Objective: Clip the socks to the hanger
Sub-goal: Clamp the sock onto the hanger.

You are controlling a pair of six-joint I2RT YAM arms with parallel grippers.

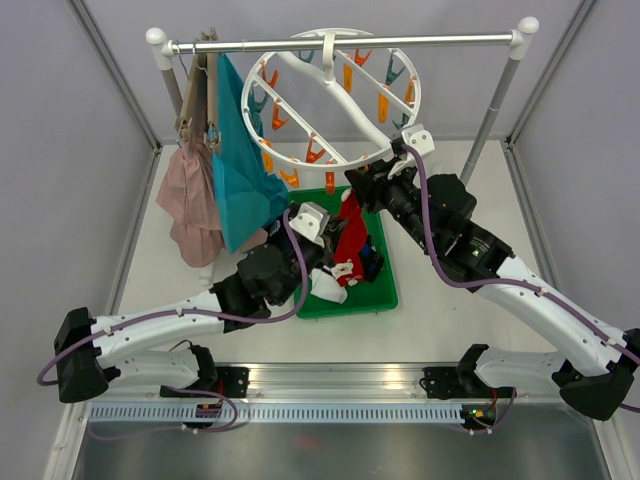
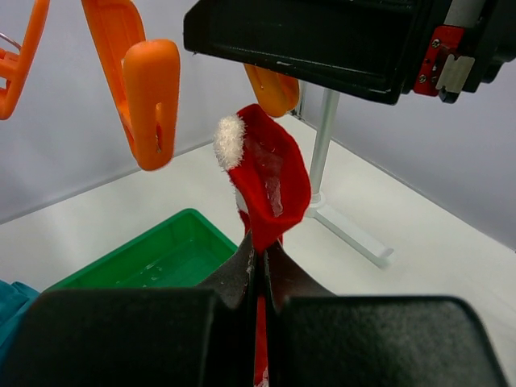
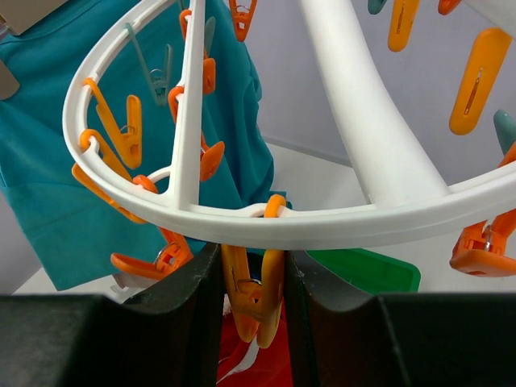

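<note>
- Closest to the overhead camera, the left arm's base [image 1: 233, 383] and the right arm's base [image 1: 598, 388] sit at the near edge of the tabletop [image 1: 450, 325], and both arms reach inward toward the middle.
- At far left a pink garment [image 1: 190, 205] hangs from the rail [image 1: 440, 41], with a teal cloth [image 1: 240, 185] just beside it on the right, the two touching.
- Next comes the left gripper [image 2: 260, 256], clenched on a red sock [image 2: 270, 181]. It pinches the sock at its upper part, and the white-tipped end stands up above the fingers. The sock is held in the air over the green tray [image 1: 388, 295], under the near rim of the hanger [image 1: 335, 95].
- The green tray lies mid-tabletop and holds the other socks [image 1: 340, 285], a heap of white, red and dark pieces. How many there are cannot be told.
- The hanger hangs by its hook from the middle of the rail and is tilted, its near rim the low side. Orange and teal clips dangle from its ring and crossbars.
- The right gripper [image 3: 253, 270] reaches in just under that near rim. Its two fingers stand on either side of one orange clip [image 3: 256, 314] and touch both of its sides, so it is grasping that clip. The red sock shows directly below the clip, though whether they touch cannot be told.
</note>
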